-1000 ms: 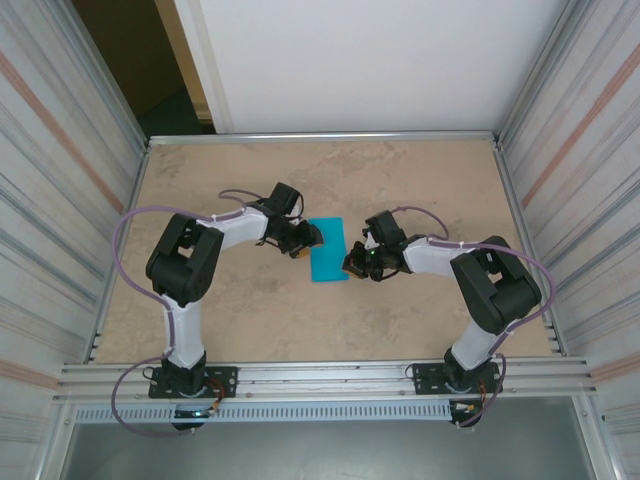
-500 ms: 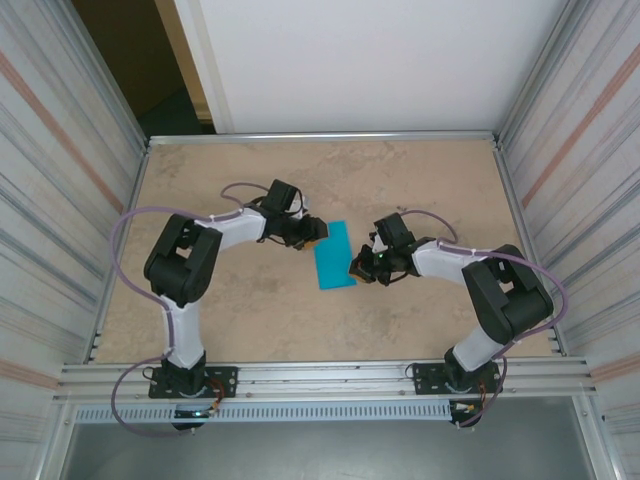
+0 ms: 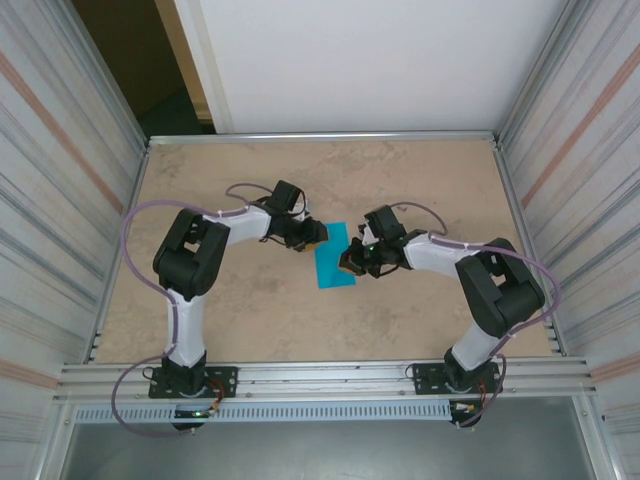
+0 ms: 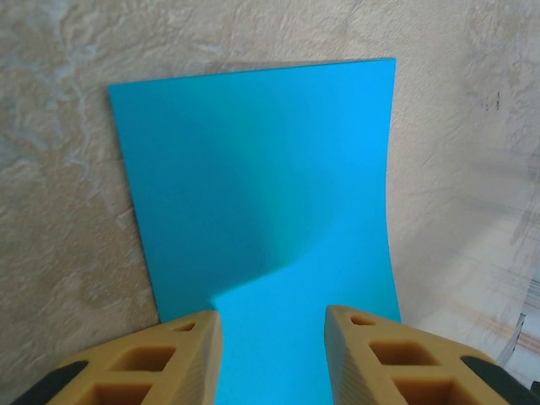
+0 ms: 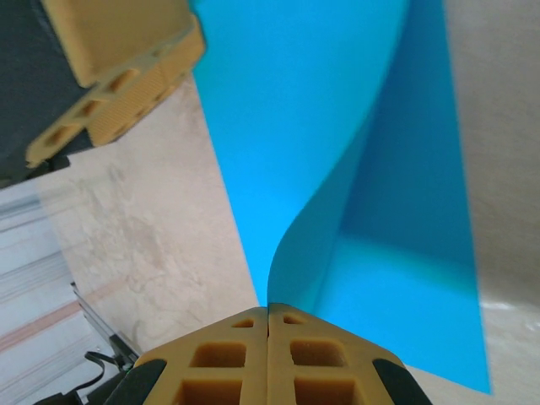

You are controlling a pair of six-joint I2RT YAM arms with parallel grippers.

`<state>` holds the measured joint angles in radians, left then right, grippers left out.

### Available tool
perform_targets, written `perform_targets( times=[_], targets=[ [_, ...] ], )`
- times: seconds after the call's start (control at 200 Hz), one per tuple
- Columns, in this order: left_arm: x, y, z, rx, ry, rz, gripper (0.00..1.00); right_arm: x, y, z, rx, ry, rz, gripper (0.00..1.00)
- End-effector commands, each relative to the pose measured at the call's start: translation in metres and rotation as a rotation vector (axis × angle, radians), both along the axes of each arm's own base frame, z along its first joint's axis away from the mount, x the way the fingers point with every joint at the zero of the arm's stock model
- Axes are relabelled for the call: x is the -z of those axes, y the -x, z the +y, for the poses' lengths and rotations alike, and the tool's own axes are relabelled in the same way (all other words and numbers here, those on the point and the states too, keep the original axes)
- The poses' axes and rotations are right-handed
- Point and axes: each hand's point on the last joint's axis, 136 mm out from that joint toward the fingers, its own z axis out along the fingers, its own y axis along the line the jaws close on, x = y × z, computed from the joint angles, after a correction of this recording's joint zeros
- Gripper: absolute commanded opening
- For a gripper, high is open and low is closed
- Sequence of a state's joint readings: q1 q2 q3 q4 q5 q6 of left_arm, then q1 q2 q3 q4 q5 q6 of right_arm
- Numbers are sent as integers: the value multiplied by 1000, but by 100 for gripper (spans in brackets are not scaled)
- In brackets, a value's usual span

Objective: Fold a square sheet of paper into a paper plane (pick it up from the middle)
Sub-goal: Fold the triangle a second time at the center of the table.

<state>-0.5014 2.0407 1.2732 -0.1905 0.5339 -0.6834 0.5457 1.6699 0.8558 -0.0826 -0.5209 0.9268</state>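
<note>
The square sheet of paper is bright teal and lies mid-table between the two arms. My right gripper is shut on its right edge and holds that edge up, so the sheet curls over the part still on the table. In the top view the right gripper sits at the sheet's right side. My left gripper is at the sheet's upper left corner. It is open, low over the sheet, which passes flat under the gap between its fingers.
The tan mottled table is walled by ribbed metal panels on the left and right, with a rail along the near edge. The left gripper's finger shows across the sheet in the right wrist view.
The right gripper has raised the sheet's right edge, so the sheet looks narrower and slightly turned. The left gripper shifted a little and its jaws narrowed slightly.
</note>
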Motion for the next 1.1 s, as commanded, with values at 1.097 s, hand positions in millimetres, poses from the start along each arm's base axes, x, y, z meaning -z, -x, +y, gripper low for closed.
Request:
perform_targets(
  times=[1.097],
  targets=[
    [27,9,13,6,-106,59,38,20,-37,32,76,-31,25,0]
  ],
)
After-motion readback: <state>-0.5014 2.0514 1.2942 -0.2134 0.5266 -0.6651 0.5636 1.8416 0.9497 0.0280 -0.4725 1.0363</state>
